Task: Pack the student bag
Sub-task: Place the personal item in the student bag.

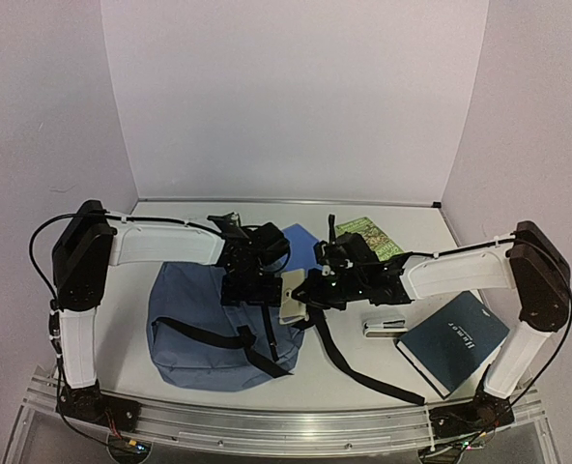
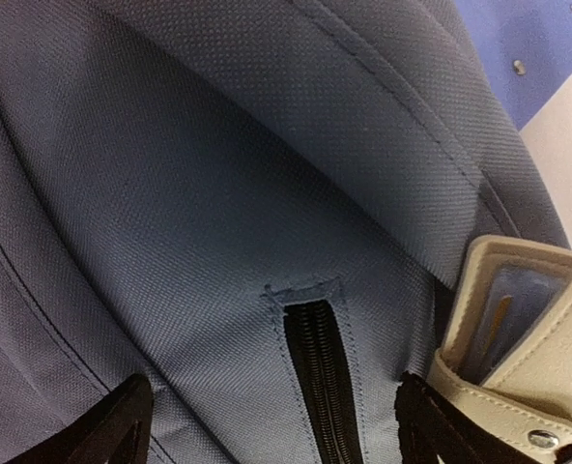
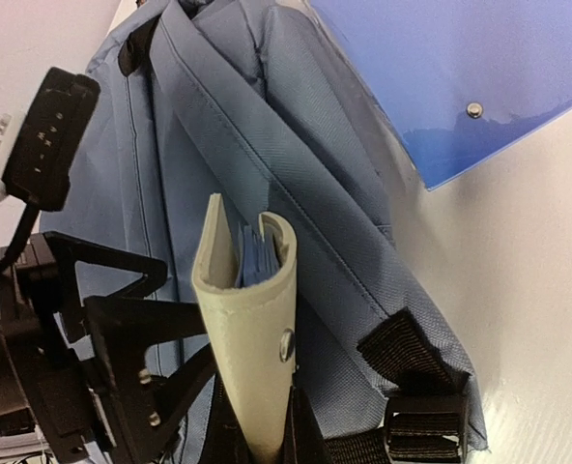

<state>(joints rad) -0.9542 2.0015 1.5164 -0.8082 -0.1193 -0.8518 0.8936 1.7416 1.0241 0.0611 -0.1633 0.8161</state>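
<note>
Slate-blue fabric marks the student bag, which lies on the bench left of centre in the top external view. My left end effector and right end effector meet over the bag's right edge, with a cream pouch between them. The arms partly hide a blue folder. A green booklet lies behind them. A dark blue notebook sits well apart to the right, and a black strap lies across the bench.

Left wrist view: my left end effector has its jaws spread wide and grips nothing. Only bag fabric and a black zip lie between the fingertips. The pouch sits just beside one fingertip.

Right wrist view: my right end effector is clamped on the lower end of the pouch, holding it upright in front of the bag. Blue contents show in the pouch's open top, a detail the top view does not resolve. My left end effector stands just left of the pouch. The folder lies beyond the bag.
</note>
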